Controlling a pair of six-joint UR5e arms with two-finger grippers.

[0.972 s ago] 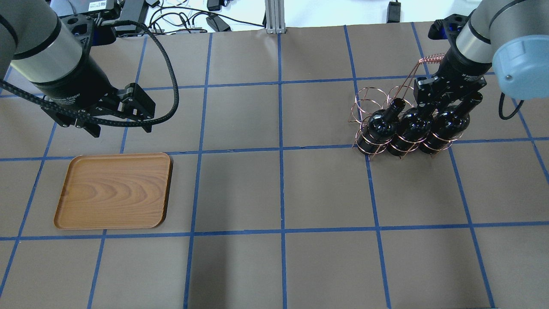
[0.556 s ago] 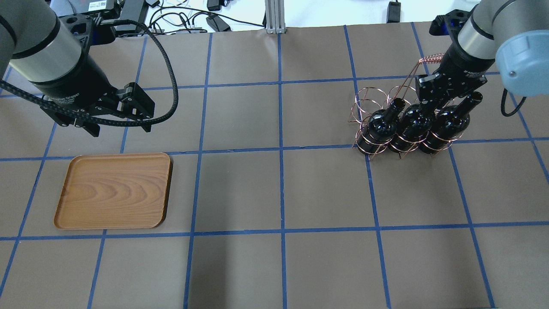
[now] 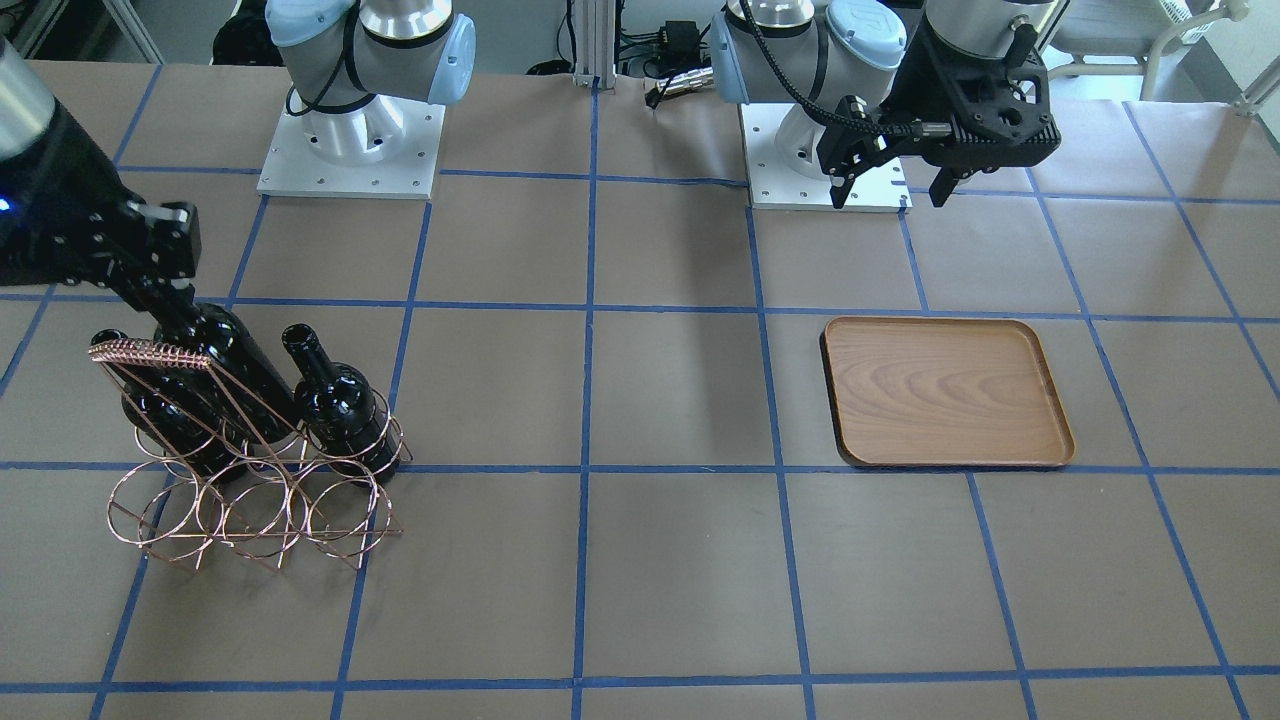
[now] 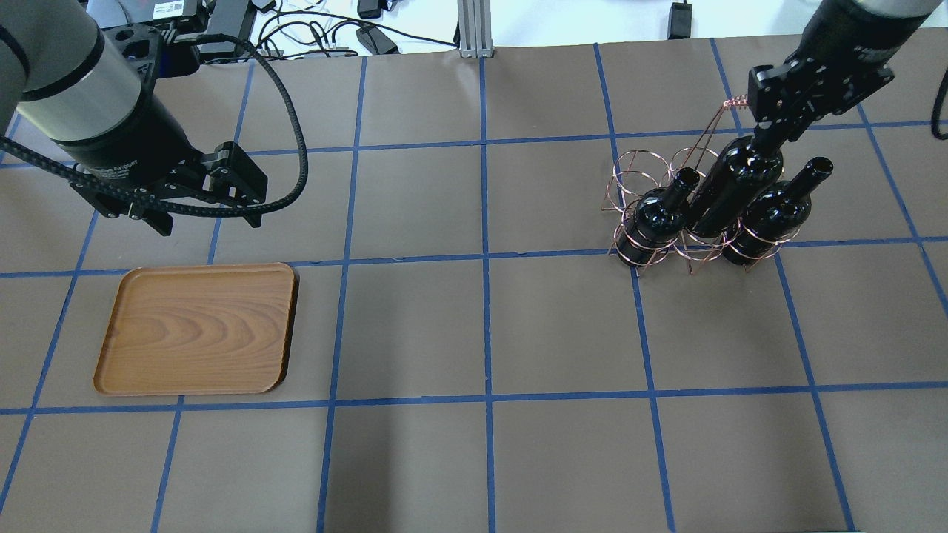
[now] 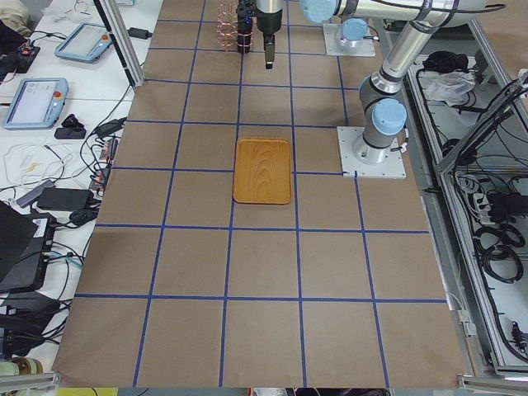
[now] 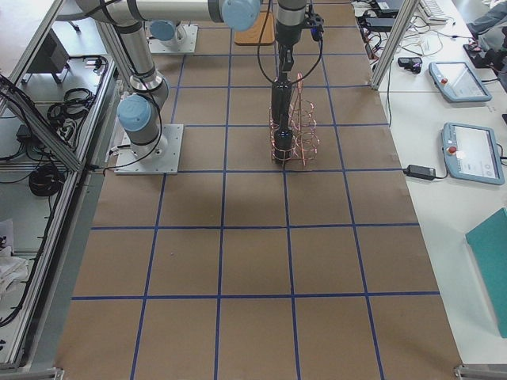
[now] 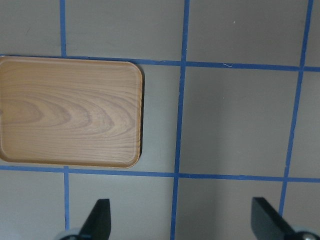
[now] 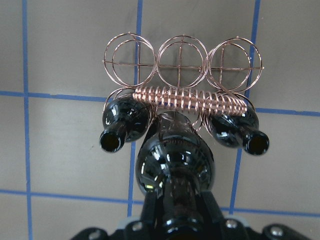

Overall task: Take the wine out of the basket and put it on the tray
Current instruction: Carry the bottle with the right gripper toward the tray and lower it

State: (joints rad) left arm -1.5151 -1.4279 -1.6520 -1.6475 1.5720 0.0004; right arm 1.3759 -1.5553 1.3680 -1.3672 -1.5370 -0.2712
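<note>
My right gripper (image 4: 770, 137) is shut on the neck of the middle wine bottle (image 4: 733, 185) and holds it raised and upright, its lower part still among the rings of the copper wire basket (image 4: 629, 178). It shows large in the right wrist view (image 8: 175, 165). Two more bottles (image 4: 659, 211) (image 4: 778, 207) stand in the basket on either side. In the front view my right gripper (image 3: 160, 300) holds the bottle (image 3: 215, 360) behind the basket's handle (image 3: 150, 352). The wooden tray (image 4: 196, 329) lies empty at the left. My left gripper (image 4: 209, 224) hangs open and empty just beyond it.
The basket's far row of three rings (image 8: 180, 62) is empty. The table is brown paper with a blue tape grid. Cables and boxes (image 4: 296, 29) lie past the far edge. The arm bases (image 3: 350, 150) (image 3: 830, 160) stand on the robot's side.
My right gripper has risen with the middle bottle, which now stands higher than its neighbours. My left arm and the tray have not moved.
</note>
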